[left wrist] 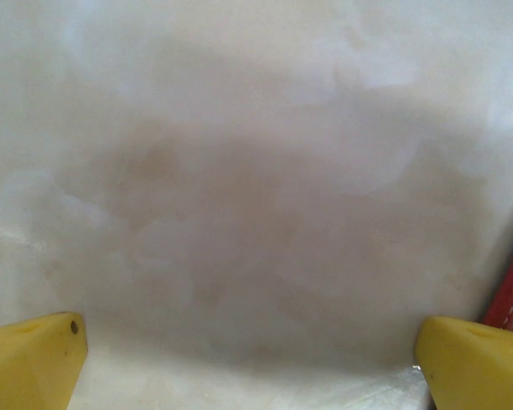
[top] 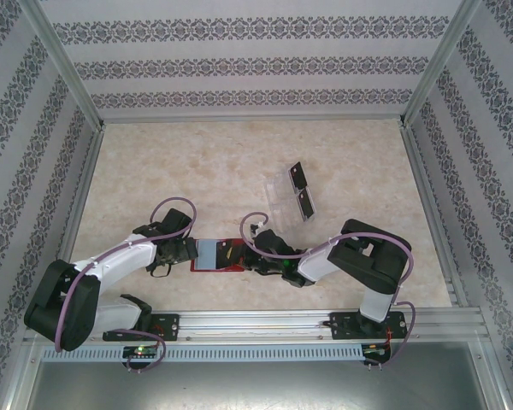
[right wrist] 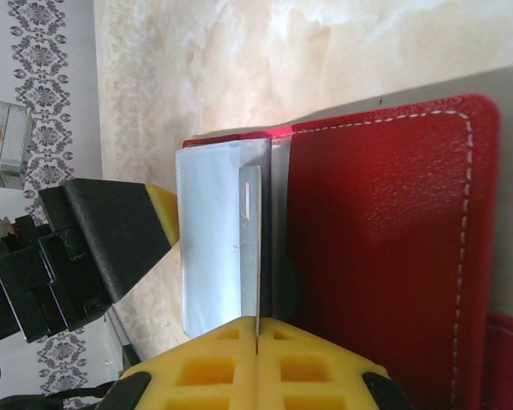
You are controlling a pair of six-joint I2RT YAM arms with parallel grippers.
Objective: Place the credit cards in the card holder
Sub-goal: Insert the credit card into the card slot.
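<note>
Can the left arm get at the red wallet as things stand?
Probably yes: the left gripper is open beside the red wallet, nothing between them; the right gripper pinches a card on the other side.

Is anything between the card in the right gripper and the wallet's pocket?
Nothing visible. The card, pinched edge-on in the right gripper, sits against the card holder's grey-blue pocket; the left gripper's finger sits beside it.

Top view overhead, far; 2 wrist views close, share card holder [right wrist: 385, 256].
</note>
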